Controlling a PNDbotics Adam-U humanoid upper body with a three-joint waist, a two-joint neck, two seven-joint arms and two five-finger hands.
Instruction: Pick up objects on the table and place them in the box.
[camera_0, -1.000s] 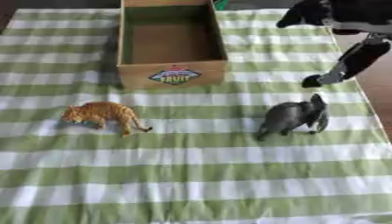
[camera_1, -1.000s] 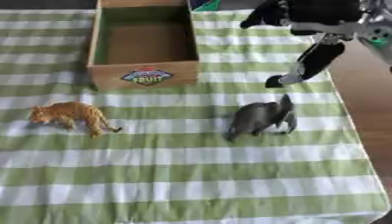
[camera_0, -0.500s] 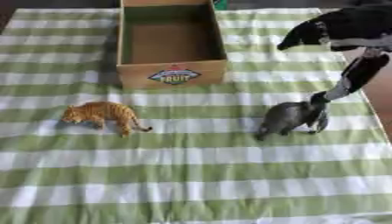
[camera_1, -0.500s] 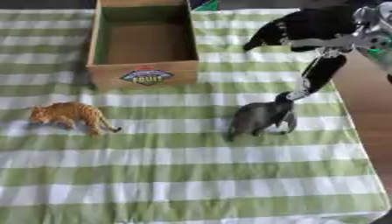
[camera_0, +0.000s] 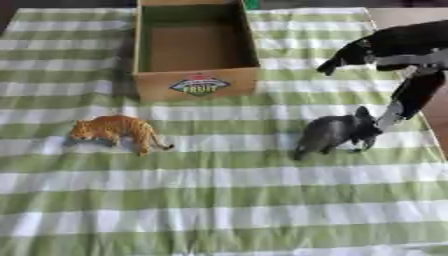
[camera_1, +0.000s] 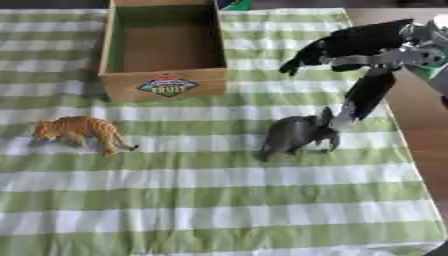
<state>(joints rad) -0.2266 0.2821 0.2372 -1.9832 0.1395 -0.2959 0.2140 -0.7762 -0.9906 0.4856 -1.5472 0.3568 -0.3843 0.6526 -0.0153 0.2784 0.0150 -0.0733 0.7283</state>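
Right eye view: smooth grey elephant (camera_1: 296, 132); cardboard box (camera_1: 164, 82)

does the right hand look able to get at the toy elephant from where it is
Probably yes. The right hand hangs just above the grey toy elephant, one finger reaching down to its head end. Nothing stands between them: the toy tiger and the cardboard box lie off to the left on the striped cloth.
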